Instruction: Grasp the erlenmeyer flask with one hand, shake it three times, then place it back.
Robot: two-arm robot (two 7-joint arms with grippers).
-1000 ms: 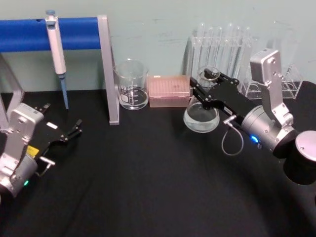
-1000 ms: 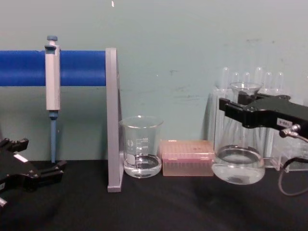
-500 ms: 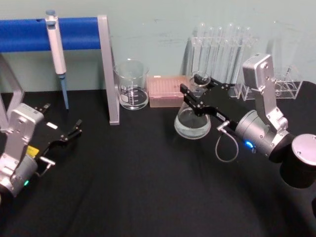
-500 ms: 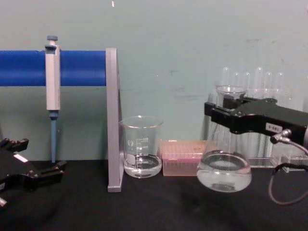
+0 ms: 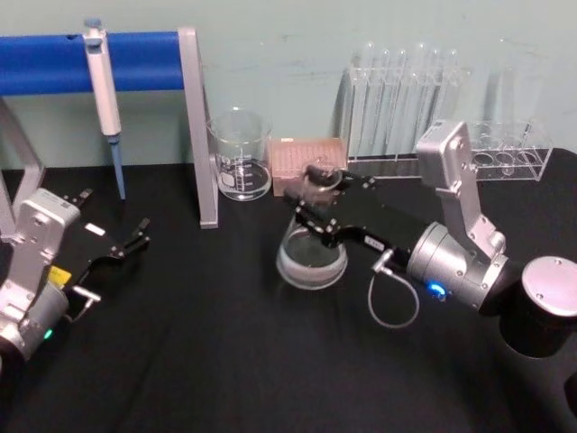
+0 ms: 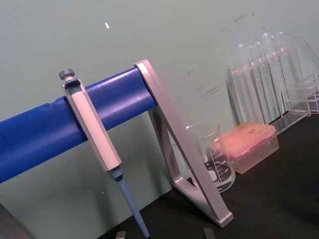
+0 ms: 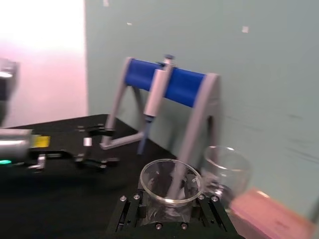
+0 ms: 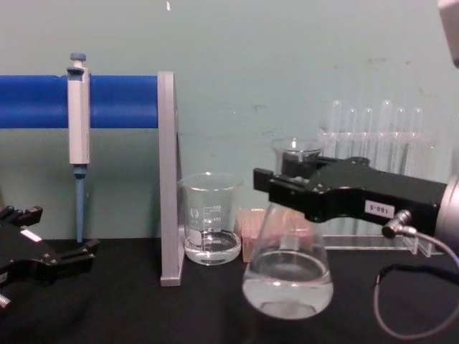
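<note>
The erlenmeyer flask (image 5: pixel 311 262) is clear glass with a little liquid in its wide base. It hangs by its neck in my right gripper (image 5: pixel 312 200), in front of the pink tip box. From the chest, the black gripper (image 8: pixel 287 188) is shut around the neck and the flask's base (image 8: pixel 287 283) looks just off the black table. In the right wrist view the flask's open rim (image 7: pixel 170 183) sits between the fingers of the gripper (image 7: pixel 169 208). My left gripper (image 5: pixel 131 239) rests open at the table's left side, low on the left (image 8: pixel 61 254) in the chest view.
A glass beaker (image 5: pixel 239 158) and the pink tip box (image 5: pixel 302 153) stand at the back wall. Tall test tubes (image 5: pixel 401 90) in a clear rack rise behind my right arm. A pipette (image 5: pixel 104 90) hangs on the blue bar stand (image 5: pixel 144 59) with grey legs.
My right gripper has carried the flask to the left and nearer to me, away from the test tubes to in front of the tip box. The left arm has not moved.
</note>
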